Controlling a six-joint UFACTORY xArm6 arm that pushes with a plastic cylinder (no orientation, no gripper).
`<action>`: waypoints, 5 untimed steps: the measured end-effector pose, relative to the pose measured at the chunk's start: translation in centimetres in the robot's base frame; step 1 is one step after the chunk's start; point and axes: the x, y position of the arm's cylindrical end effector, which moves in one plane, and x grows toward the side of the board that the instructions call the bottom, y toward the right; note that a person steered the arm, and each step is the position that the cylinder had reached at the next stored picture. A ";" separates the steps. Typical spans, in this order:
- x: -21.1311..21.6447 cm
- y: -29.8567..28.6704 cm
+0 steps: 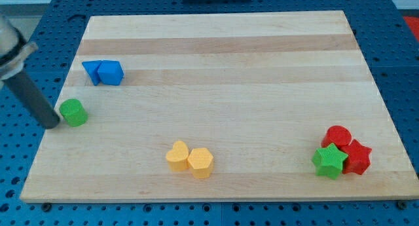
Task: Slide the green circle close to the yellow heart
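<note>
The green circle [73, 112] sits near the board's left edge. My tip [52, 124] is just to its left, almost touching it, at the board's edge. The yellow heart [177, 156] lies near the view's bottom centre, touching a yellow hexagon [201, 162] on its right. The green circle is far up and to the left of the heart.
Two blue blocks [103, 73] sit together above the green circle. At the bottom right a green star [329, 161] is clustered with a red circle [338, 137] and a red star [357, 156]. The wooden board [222, 42] lies on a blue pegboard surface.
</note>
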 end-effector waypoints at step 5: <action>-1.5 6.9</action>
